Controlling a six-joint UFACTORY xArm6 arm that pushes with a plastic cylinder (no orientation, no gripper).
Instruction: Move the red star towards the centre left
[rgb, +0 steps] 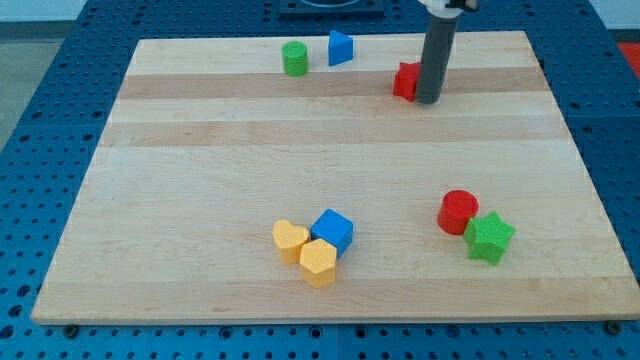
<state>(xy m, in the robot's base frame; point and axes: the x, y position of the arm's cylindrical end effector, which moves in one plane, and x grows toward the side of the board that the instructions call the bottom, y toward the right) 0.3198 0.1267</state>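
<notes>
The red star (405, 80) lies near the view's top, right of centre, partly hidden behind my rod. My tip (428, 100) rests on the board right against the star's right side; I cannot tell if it touches it. Only the star's left part shows.
A green cylinder (294, 59) and a blue triangular block (340, 48) sit at the top, left of the star. A red cylinder (458, 212) and a green star (489, 238) sit at the lower right. A blue cube (332, 230), a yellow heart (290, 240) and a yellow hexagon (318, 263) cluster at the bottom centre of the wooden board (200, 200).
</notes>
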